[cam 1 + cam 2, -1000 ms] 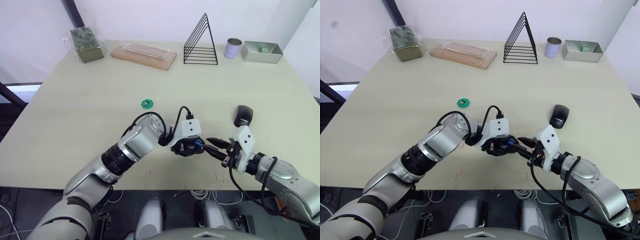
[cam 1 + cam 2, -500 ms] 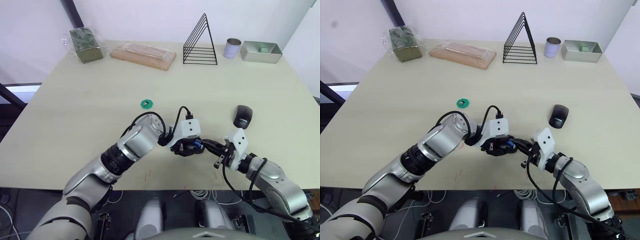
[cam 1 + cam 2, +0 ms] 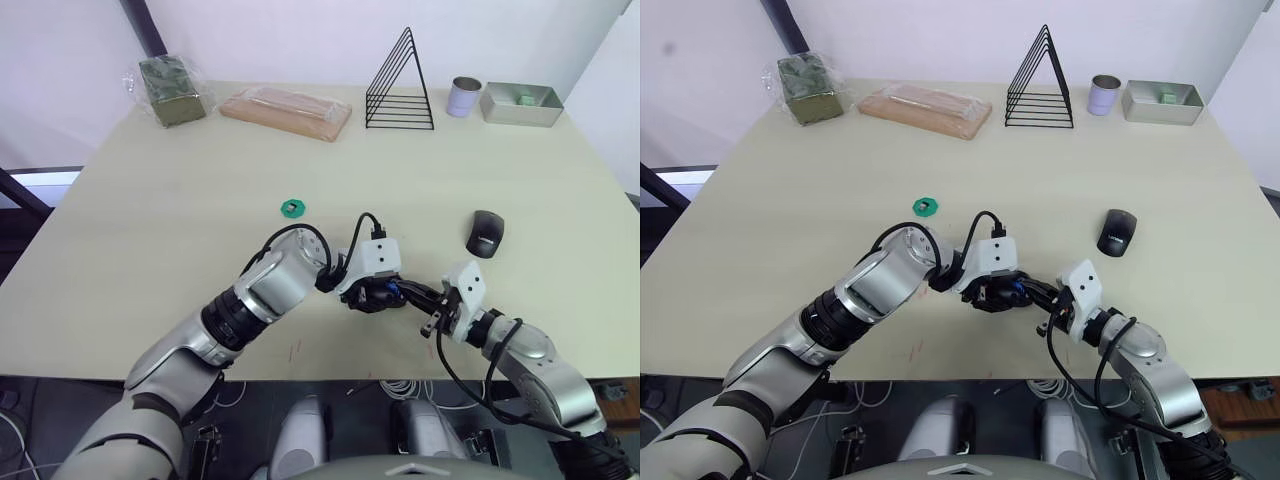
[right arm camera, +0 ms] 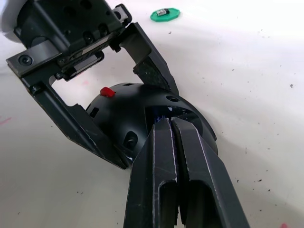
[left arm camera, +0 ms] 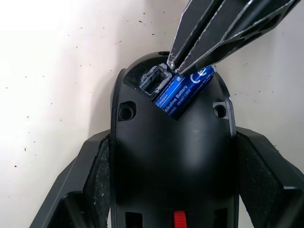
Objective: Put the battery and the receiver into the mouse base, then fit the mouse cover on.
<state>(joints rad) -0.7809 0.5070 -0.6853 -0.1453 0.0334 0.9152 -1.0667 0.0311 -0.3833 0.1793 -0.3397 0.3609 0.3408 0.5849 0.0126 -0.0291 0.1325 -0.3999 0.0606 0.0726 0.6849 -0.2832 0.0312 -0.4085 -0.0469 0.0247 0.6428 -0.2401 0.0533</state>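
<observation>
My left gripper (image 3: 375,295) is shut on the mouse base (image 5: 173,156), a black oval body with a red patch, holding it by both sides on the table. The blue battery (image 5: 183,92) lies slanted in the slot at the base's far end. My right gripper (image 4: 166,121) is shut, and its tips touch the battery's upper end (image 3: 403,290). The mouse cover (image 3: 485,233), a smooth dark shell, lies on the table to the right. The receiver (image 4: 165,14) rests on a small green disc (image 3: 292,207) left of the base.
At the table's back stand a black wire rack (image 3: 402,82), a wrapped wooden block (image 3: 287,110), a green packet (image 3: 172,88), a grey cup (image 3: 463,97) and a metal tray (image 3: 522,104). The table's front edge (image 3: 330,375) runs just below both arms.
My right gripper has moved left toward the mouse base and its tips now rest on the battery. The left gripper and the base have stayed put.
</observation>
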